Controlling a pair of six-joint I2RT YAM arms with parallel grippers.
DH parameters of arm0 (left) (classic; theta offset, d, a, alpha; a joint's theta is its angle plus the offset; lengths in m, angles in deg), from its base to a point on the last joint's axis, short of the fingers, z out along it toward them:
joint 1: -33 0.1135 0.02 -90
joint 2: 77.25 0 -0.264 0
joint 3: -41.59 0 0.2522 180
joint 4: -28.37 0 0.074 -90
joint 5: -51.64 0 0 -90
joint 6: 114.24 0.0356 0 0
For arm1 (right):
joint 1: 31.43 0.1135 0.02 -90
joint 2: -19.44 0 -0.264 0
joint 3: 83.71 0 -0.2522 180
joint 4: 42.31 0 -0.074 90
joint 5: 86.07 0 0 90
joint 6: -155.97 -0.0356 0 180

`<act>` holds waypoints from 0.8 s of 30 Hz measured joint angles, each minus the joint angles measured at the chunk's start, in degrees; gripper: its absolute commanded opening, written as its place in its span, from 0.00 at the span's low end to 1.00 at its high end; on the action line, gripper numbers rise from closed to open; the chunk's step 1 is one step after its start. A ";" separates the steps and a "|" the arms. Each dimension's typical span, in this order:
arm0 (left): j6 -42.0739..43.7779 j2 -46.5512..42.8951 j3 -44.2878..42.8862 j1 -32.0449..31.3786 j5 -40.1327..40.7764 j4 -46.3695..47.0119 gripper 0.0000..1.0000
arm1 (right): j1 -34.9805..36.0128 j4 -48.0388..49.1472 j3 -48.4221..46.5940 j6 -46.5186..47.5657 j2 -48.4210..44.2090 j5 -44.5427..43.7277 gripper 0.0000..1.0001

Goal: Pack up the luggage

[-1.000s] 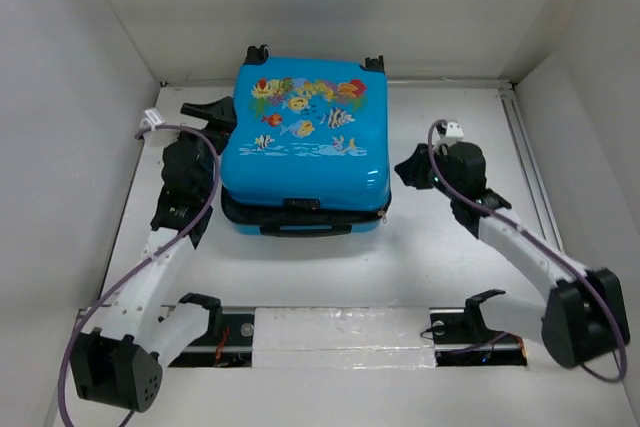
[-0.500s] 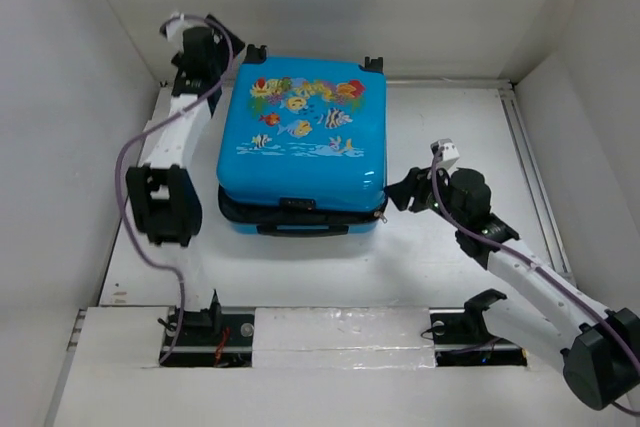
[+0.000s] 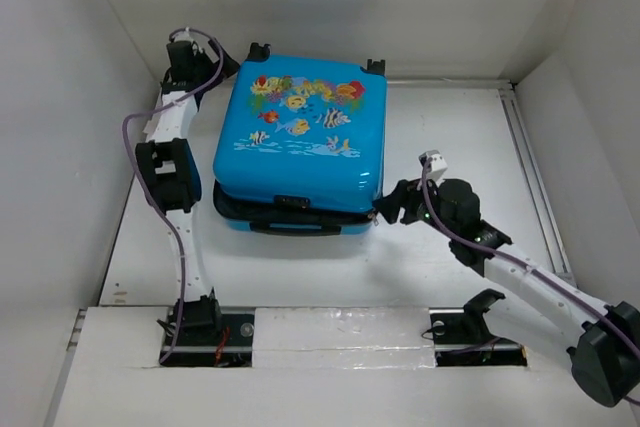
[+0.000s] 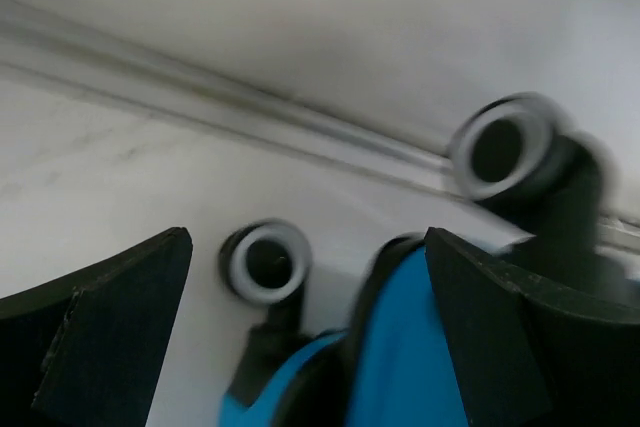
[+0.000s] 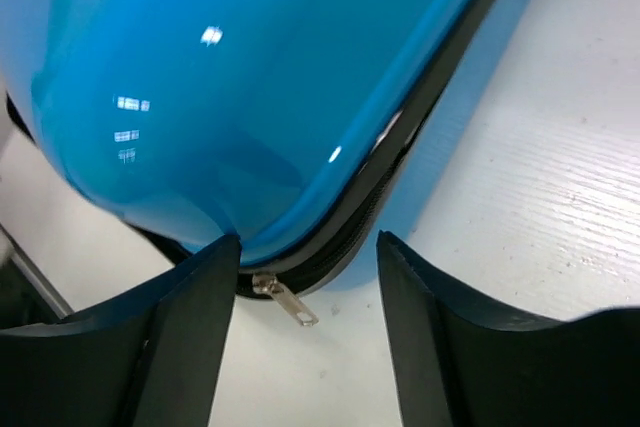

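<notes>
Moved: your left arm has swung from the luggage's (image 3: 300, 142) left flank up to its far-left corner. Your right gripper (image 5: 308, 247) has come in from the open table (image 3: 450, 127) to the near-right corner. The case has nudged slightly to the left.
Luggage position: it lies flat in the middle of the table, close to the back wall, with the printed shell facing up.
Heading: the wheel end points at the far wall and the black handle (image 3: 300, 230) points towards the arm bases. The long axis therefore runs far to near, skewed a little.
Shell: bright blue, glossy and hard, with rounded corners. Lamp reflections show in the right wrist view, and fish and coral are printed on top.
Seam: a dark zip band runs between the two shells, with a small metal zip pull (image 5: 285, 302) hanging at the near-right corner.
Wheels: black (image 4: 265, 262) with pale rims, blurred in the left wrist view.
Left gripper (image 4: 308, 277): spread wide at the wheel corner and holding nothing.
Right gripper: fingers parted either side of the zip pull, with nothing clamped.
</notes>
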 measured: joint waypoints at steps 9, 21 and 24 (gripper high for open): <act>-13.35 -20.20 41.29 2.01 13.88 13.29 0.76 | -8.20 0.20 -3.72 -4.74 0.59 -8.72 0.00; -28.81 -33.09 67.69 0.09 23.19 21.99 0.00 | -12.22 8.46 -17.57 -5.35 34.71 0.22 0.00; -33.59 -34.84 76.59 -2.32 26.03 24.30 0.00 | -12.22 10.03 -19.50 -5.03 39.63 3.23 0.00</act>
